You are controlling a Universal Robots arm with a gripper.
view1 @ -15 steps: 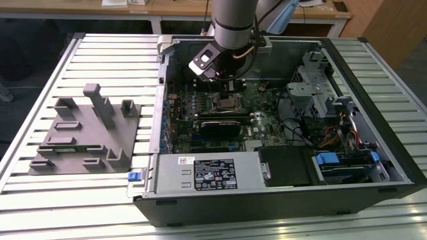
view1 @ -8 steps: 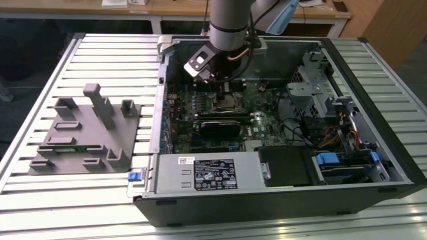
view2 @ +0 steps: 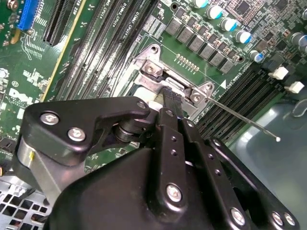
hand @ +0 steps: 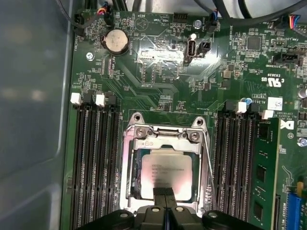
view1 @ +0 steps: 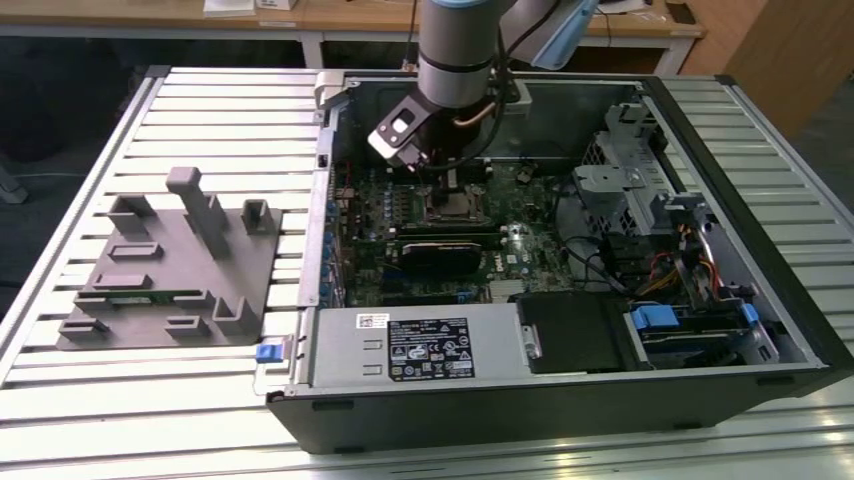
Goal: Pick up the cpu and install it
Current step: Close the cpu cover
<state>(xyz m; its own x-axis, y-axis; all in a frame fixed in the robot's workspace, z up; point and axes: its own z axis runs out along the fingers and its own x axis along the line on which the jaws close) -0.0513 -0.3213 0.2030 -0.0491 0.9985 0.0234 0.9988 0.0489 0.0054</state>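
The cpu [hand: 165, 168], a square chip with a silvery top, lies flat inside the metal socket frame [hand: 165, 135] on the green motherboard [hand: 158, 72]. My gripper [hand: 164, 193] hangs right over the chip's edge, its two narrow black fingers pressed together with no gap and nothing between them. In the second wrist view the fingers [view2: 171, 99] reach down to the socket, and a pale sliver of the cpu [view2: 152, 103] shows beside them. In the exterior view my gripper [view1: 455, 186] stands above the socket [view1: 462, 206] inside the open computer case [view1: 747, 330].
Black memory slots [hand: 93, 163] flank the socket, and a green memory stick [hand: 265, 177] stands in one. A thin socket lever [view2: 240, 117] sticks out sideways. A black heatsink block [view1: 434, 255], a power supply [view1: 414, 345] and a drive cage [view1: 627, 180] crowd the case. A grey parts fixture [view1: 167, 270] lies at the exterior view's left.
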